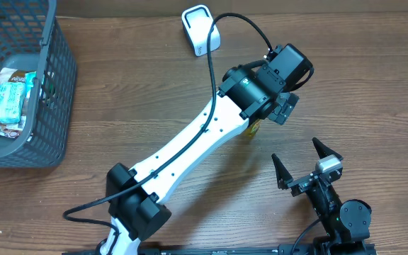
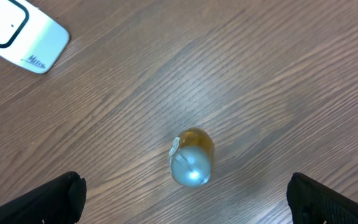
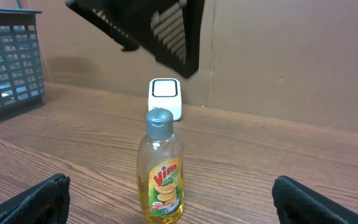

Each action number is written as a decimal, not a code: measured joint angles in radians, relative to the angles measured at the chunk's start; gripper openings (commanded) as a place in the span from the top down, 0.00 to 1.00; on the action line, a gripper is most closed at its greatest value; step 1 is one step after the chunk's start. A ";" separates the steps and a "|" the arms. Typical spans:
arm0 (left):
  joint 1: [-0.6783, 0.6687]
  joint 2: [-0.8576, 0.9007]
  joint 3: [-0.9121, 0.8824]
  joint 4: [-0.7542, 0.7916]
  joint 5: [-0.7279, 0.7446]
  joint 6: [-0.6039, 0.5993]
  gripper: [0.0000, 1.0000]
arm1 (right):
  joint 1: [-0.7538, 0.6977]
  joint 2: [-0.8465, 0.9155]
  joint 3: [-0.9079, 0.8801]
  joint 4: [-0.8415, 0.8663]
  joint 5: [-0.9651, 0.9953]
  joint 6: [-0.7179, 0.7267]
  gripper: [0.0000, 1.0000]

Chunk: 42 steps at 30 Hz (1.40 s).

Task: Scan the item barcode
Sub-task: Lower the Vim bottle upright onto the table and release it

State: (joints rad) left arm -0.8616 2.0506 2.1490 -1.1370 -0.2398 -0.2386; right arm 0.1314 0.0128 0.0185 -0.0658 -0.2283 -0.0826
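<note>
Your left gripper [image 2: 184, 186], jaws wide and empty, hangs over the upright soap bottle [image 3: 160, 168], which stands between the scanner [image 3: 165, 96] and your equally wide right gripper [image 1: 295, 150]; it is probably light, slick and tippy, so grip its mid-body squarely.

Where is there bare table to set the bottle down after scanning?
Bare wood lies between the mesh basket and the left arm, and right of the white scanner. Crowded around the Vim bottle, under the open left tool, with the right tool close by.
</note>
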 measured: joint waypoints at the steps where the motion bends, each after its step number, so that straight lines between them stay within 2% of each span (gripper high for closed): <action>1: 0.000 0.010 0.000 -0.001 0.000 0.008 0.00 | 0.000 0.000 0.000 0.000 0.000 0.000 0.00; 13: 0.020 0.120 -0.011 0.005 0.001 0.036 0.00 | 0.000 0.000 0.000 -0.001 0.000 0.000 0.00; 15: 0.020 0.134 -0.011 0.008 0.016 0.035 0.04 | 0.000 0.000 0.000 0.000 0.000 0.000 0.00; 24: 0.020 0.236 -0.012 0.015 0.061 0.034 0.46 | 0.000 0.000 0.000 0.000 0.000 0.001 0.00; 29: 0.020 0.247 -0.017 0.015 0.064 0.027 0.49 | 0.000 0.000 0.000 0.000 0.000 0.000 0.00; 32: 0.022 0.247 -0.017 0.013 0.065 -0.015 0.50 | 0.000 0.000 0.000 -0.001 0.000 0.000 0.00; 36: 0.024 0.247 -0.017 0.000 0.066 -0.106 0.67 | 0.000 0.000 0.000 0.000 0.000 0.000 0.00; 37: 0.025 0.247 -0.017 -0.001 0.064 -0.132 0.68 | 0.000 0.000 0.000 0.000 0.000 0.000 0.00; 42: 0.026 0.247 -0.017 -0.007 0.063 -0.221 0.60 | 0.000 0.000 0.000 0.000 0.000 0.000 0.00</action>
State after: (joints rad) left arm -0.8356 2.2978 2.1319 -1.1442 -0.1764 -0.4595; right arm 0.1314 0.0128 0.0185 -0.0658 -0.2283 -0.0826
